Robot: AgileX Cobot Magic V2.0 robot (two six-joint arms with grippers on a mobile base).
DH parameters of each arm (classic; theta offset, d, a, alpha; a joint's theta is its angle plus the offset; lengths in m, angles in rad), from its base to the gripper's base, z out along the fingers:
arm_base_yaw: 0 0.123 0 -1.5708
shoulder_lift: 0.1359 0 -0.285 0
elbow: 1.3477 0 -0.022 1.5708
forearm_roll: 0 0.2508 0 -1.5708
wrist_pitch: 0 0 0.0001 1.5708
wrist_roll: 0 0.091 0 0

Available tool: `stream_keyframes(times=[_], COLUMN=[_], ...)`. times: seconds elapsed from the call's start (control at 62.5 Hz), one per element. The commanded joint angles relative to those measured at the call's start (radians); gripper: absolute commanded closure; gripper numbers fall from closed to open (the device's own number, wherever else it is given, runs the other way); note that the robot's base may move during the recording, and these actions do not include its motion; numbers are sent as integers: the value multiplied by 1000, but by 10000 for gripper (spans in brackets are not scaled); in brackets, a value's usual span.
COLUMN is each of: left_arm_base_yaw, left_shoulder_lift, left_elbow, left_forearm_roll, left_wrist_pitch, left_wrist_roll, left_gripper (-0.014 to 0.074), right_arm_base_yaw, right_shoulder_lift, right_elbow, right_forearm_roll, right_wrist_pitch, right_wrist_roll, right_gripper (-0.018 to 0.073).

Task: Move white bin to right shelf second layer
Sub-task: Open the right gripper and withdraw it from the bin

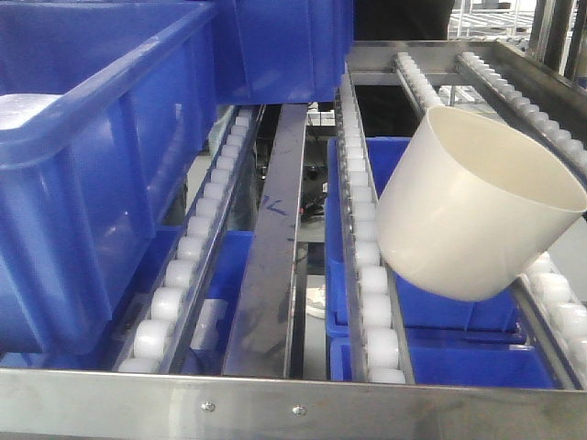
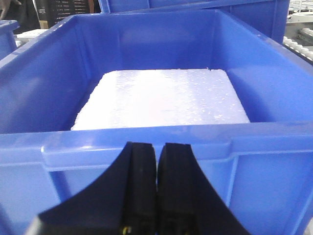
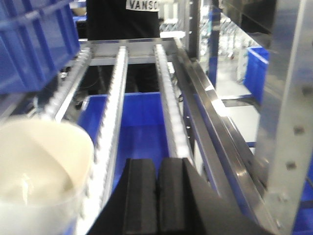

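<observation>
While the white bin [image 1: 477, 215] sits tilted on the right shelf's roller rails [image 1: 367, 247], its open mouth facing up and right, I see both pincers closed and empty. My left pincer [image 2: 156, 161] hangs before a blue crate [image 2: 146, 142] holding white foam [image 2: 161, 98]. My right pincer [image 3: 157, 178] is just beside the bin, apart from it.

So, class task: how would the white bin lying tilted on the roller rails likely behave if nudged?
The white bin probably slides or tips easily: it lies tilted across the white roller rails. Its smooth, thin-looking plastic walls suggest a grip may slip. It looks empty, so likely light for its size.
</observation>
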Motion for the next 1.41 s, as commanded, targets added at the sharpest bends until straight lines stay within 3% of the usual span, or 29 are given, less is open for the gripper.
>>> stream_keyframes(times=[0.0, 0.32, 0.592, 0.64, 0.751, 0.799, 1.391], left_arm_base_yaw=[-3, -3, -3, -3, -3, -3, -3], left_shoulder_lift=[-14, -14, -14, -14, -14, -14, -14], left_elbow=[37, 37, 37, 37, 37, 37, 37], left_forearm_roll=[-6, -6, -6, -6, -6, -6, -6], left_wrist_pitch=[-84, -84, -84, -84, -84, -84, -84], left_wrist_roll=[-3, -3, -3, -3, -3, -3, -3], left_gripper=[512, 512, 512, 512, 512, 512, 512], right_arm_base_yaw=[-10, -10, -10, -10, -9, -9, -9], right_shoulder_lift=[-23, -29, -29, -29, -29, -29, -29], right_elbow=[31, 27, 27, 27, 27, 27, 27], right_forearm_roll=[-37, -71, -69, -37, 127, 148, 153], right_wrist_pitch=[-144, -107, -158, -150, -144, -150, -150], right_wrist_roll=[-1, -1, -2, -15, -161, -205, -219], right_gripper=[511, 511, 511, 511, 511, 511, 511])
